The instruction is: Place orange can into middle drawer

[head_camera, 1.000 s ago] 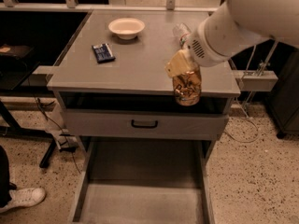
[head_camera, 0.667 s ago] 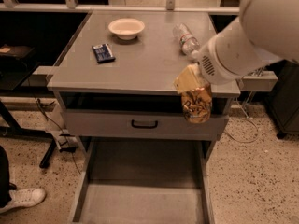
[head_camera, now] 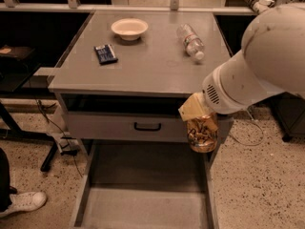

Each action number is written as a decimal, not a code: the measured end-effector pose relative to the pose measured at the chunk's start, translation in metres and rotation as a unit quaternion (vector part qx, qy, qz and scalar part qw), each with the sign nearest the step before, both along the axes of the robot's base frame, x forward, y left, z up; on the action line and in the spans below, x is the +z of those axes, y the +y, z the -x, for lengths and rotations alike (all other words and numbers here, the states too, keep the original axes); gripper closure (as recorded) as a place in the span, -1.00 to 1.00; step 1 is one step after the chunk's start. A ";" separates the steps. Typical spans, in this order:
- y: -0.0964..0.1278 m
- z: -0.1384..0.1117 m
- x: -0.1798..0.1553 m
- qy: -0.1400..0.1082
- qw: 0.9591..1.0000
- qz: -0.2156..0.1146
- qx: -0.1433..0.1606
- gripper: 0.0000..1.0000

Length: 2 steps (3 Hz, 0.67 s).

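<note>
The orange can [head_camera: 202, 133] is orange-gold with dark markings. It hangs upright in my gripper [head_camera: 196, 112], which is shut on its top. The can is in front of the right end of the grey drawer front, past the cabinet's front edge and above the right side of the open middle drawer [head_camera: 143, 209]. That drawer is a wide grey tray with a flat floor, pulled out low at the bottom of the view. My white arm [head_camera: 259, 61] comes in from the right.
On the grey cabinet top [head_camera: 147, 66] are a cream bowl [head_camera: 129, 28], a dark blue packet [head_camera: 105, 54] and a clear water bottle [head_camera: 191, 42] lying down. A drawer front with a black handle [head_camera: 147, 127] is below. A shoe [head_camera: 24, 202] is at lower left.
My gripper has carried the can from over the cabinet's right front corner forward, lower and to the right, so it now hangs in front of the drawer front above the open tray.
</note>
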<state>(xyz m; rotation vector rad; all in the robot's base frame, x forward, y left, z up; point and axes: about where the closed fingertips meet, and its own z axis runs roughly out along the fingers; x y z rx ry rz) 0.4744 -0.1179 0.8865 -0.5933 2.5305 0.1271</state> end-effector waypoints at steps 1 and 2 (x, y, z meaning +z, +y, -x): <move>0.003 0.009 -0.019 0.023 1.000 0.004 -0.002 1.00; 0.025 0.035 -0.062 0.060 0.998 -0.015 -0.025 1.00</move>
